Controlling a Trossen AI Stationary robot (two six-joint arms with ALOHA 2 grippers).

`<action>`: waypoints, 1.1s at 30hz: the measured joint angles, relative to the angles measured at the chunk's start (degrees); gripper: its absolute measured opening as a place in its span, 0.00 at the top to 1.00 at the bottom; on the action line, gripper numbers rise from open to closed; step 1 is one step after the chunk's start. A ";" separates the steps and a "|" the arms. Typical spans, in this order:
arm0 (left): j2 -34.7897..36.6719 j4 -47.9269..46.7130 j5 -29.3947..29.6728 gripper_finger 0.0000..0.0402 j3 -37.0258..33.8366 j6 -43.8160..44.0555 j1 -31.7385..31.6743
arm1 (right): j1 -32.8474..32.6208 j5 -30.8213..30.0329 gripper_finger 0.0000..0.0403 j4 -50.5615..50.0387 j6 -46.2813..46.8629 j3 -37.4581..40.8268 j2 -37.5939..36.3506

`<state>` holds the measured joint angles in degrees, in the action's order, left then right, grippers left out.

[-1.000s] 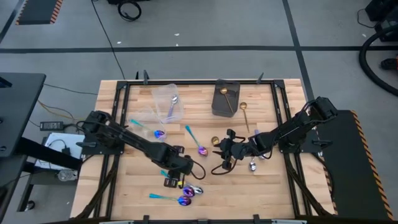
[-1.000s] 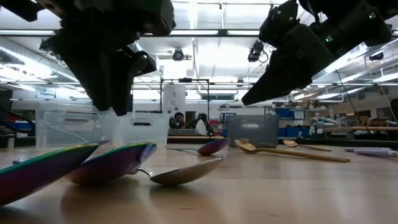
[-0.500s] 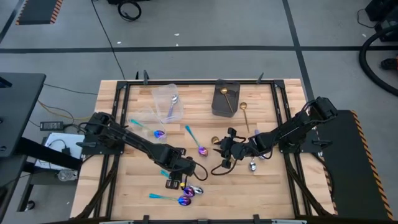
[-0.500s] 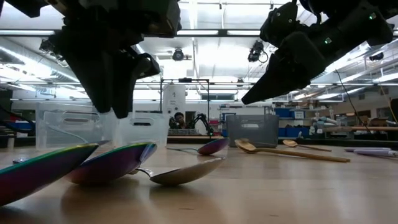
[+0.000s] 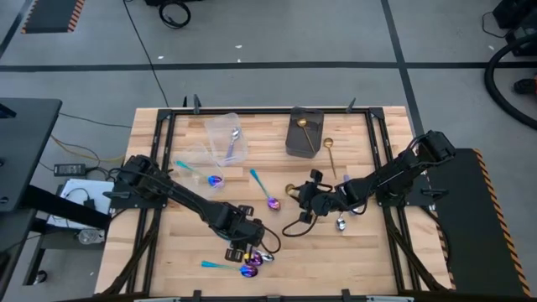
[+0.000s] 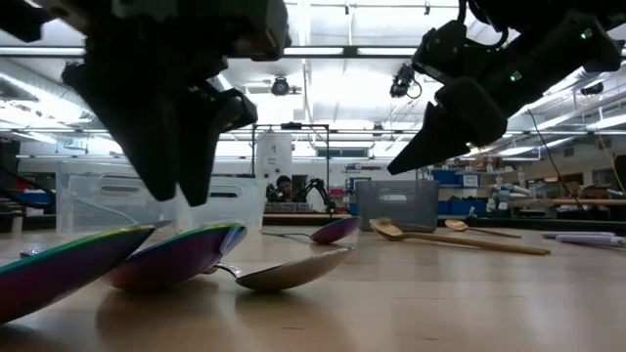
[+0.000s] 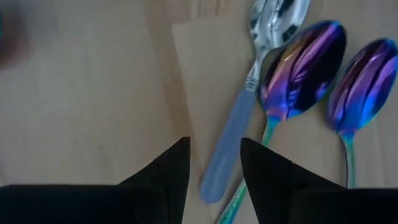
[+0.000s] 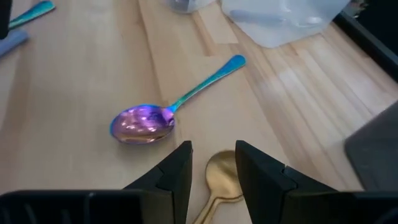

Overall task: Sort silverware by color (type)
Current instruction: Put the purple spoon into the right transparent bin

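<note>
Wooden desk (image 5: 369, 252) with spoons scattered across it. Left end effector (image 7: 214, 163) hangs low, its fingers parted and empty, straddling the lilac handle of a silver spoon (image 7: 252, 93) beside two iridescent spoons (image 7: 303, 62). Right end effector (image 8: 212, 163) hovers near mid-desk, fingers also apart, over a gold spoon (image 8: 222, 171) next to a teal-handled spoon (image 8: 149, 121).

Light wooden table (image 5: 193, 277) within a black frame. Lying on it: a clear tub (image 5: 226, 138), a dark grey box (image 5: 303, 132), a gold spoon (image 5: 330, 151), teal-handled iridescent spoons (image 5: 262, 189) mid-table, and a lilac-handled silver spoon (image 7: 249, 93) beside two iridescent ones.
</note>
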<state>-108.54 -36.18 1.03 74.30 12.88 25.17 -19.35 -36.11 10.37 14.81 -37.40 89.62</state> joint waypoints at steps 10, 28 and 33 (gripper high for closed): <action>-2.20 1.59 3.71 0.63 0.49 -0.09 2.14 | 1.28 -2.02 0.67 -0.09 -0.37 0.01 0.00; -4.16 1.42 11.03 0.63 1.17 -0.30 5.46 | 2.69 -2.87 0.67 -0.96 -0.46 0.01 0.00; -5.08 0.99 10.39 0.63 1.18 -0.55 5.44 | 2.69 -2.87 0.67 -0.93 -0.44 -0.01 0.00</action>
<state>-113.62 -35.20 11.43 75.48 12.34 30.61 -16.67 -38.98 9.44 14.37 -37.41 89.62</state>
